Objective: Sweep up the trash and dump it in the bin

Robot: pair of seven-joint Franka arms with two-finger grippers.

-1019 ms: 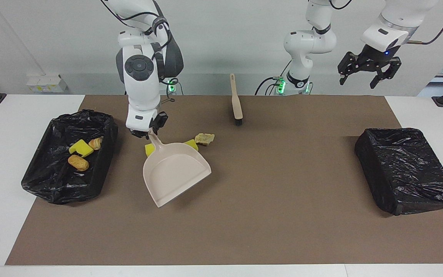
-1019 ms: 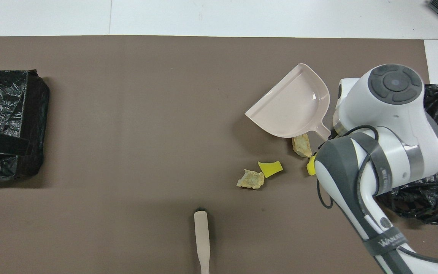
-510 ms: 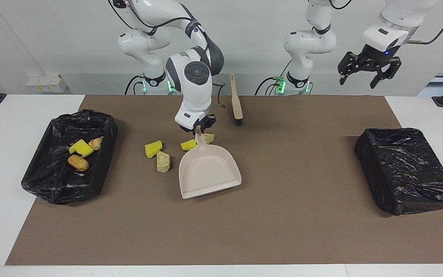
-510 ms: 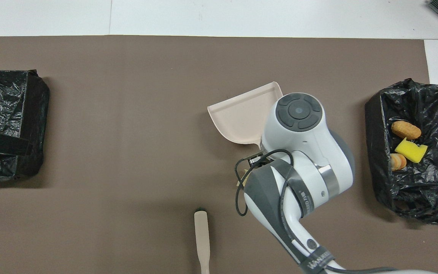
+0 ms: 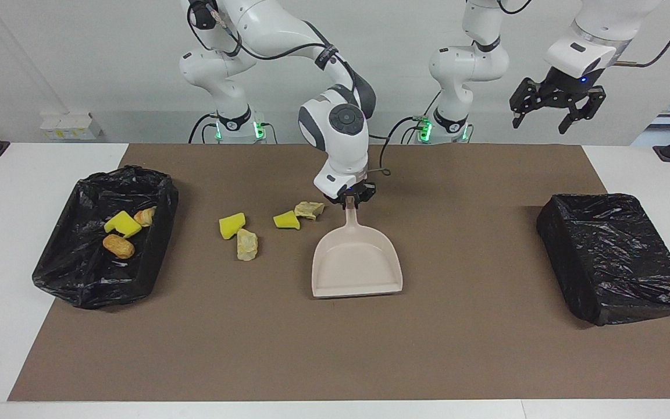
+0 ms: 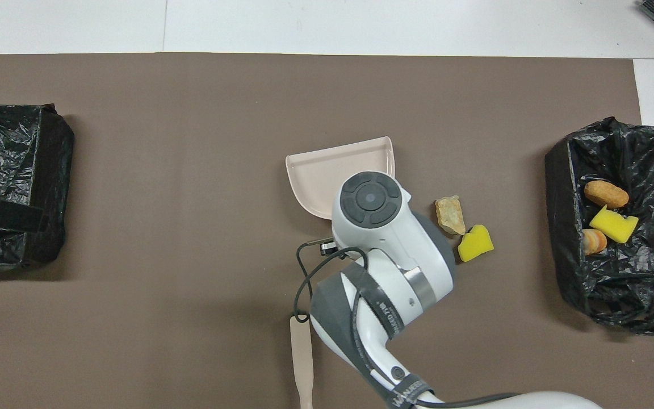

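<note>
Gripping dustpan handle, right fingers pointing down

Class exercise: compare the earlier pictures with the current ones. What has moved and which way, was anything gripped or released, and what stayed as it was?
The right gripper, shut on the dustpan handle throughout, carried the empty dustpan from beside the bin with trash toward the table's middle, turning its mouth away from the robots. Nothing was gripped or released. Four scraps on the mat, three in that bin, the other bin, the brush and the raised, open left gripper stayed put.
</note>
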